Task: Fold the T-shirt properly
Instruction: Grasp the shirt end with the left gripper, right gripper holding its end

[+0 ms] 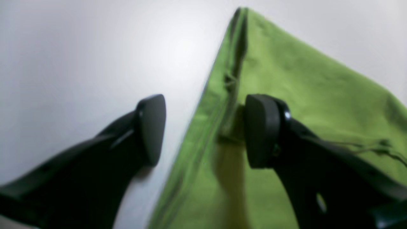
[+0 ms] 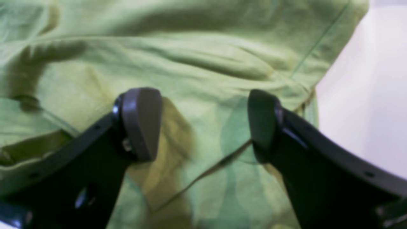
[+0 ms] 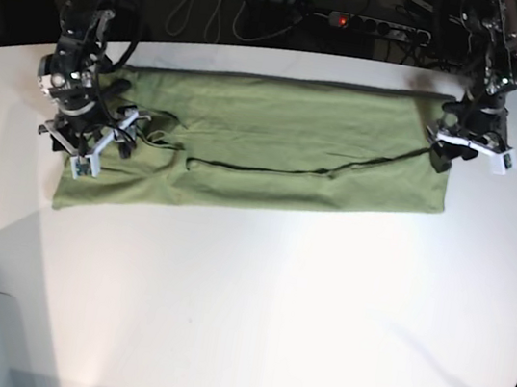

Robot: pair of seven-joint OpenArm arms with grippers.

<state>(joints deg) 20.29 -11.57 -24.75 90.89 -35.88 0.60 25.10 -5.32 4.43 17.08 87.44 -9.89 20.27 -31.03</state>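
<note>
T-shirt (image 3: 275, 147) fabric lies flat on the white table (image 3: 260, 311) as a long olive band running across the far half, with a dark fold edge along its middle, so I judge one lengthwise fold is done while the crosswise folds into a compact stack are left. At the band's end on the base view's right, the left gripper (image 1: 205, 130) hangs with its jaws partly open, one pad over bare table and the other over the cloth's hemmed edge, gripping nothing. At the other end, where the cloth is more rumpled, the right gripper (image 2: 203, 124) is likewise released, its pads parted above wrinkled fabric with nothing between them. The tabletop is smooth and pale, bare apart from the garment; behind it the room is dim, with cables (image 3: 184, 7) and a power strip (image 3: 381, 27) beyond the far edge
</note>
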